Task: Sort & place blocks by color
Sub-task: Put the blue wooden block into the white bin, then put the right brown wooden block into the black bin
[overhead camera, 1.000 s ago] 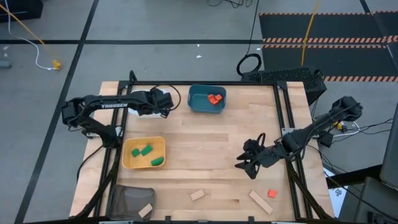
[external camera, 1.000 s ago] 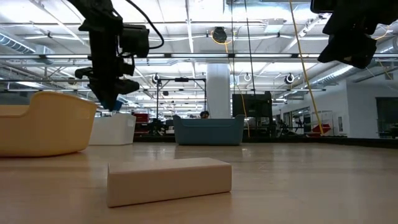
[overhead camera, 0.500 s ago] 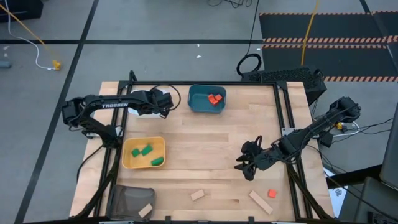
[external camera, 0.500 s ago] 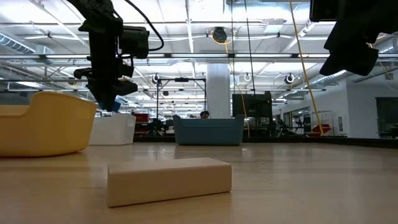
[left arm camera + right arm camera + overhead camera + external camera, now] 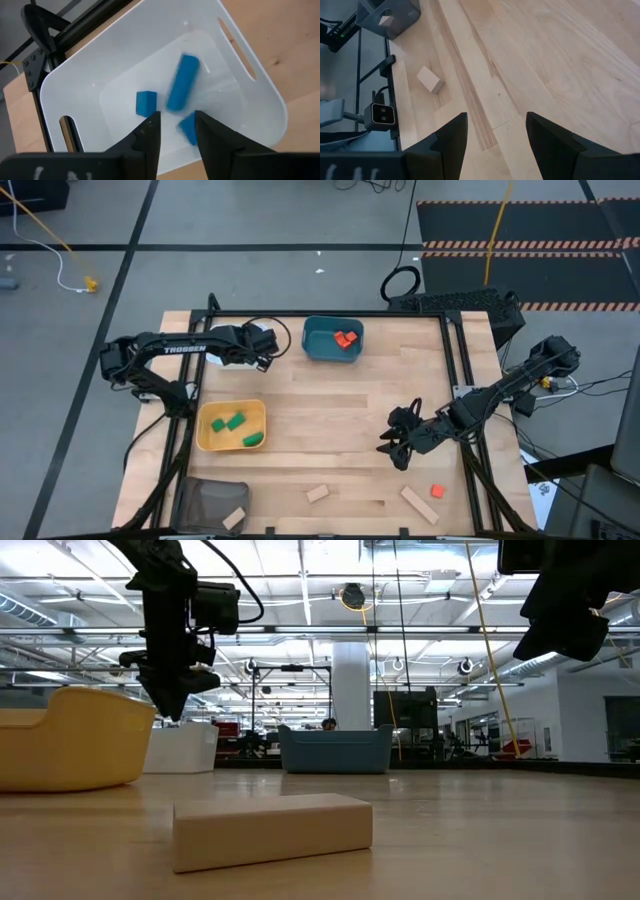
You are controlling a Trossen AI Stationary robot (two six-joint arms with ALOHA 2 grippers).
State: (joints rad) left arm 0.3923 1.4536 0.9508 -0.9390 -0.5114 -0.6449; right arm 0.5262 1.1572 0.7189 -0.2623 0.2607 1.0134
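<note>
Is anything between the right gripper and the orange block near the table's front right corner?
Nothing visible. The right gripper hovers open over bare wood, the orange block lies apart from it, and the long tan block sits beside that, off the path.

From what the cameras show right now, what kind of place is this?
Probably a large industrial hall or robotics lab. The low view shows a high ceiling with light strips and open floor behind the wooden table. The high view shows grey concrete floor with hazard-striped mats.
</note>
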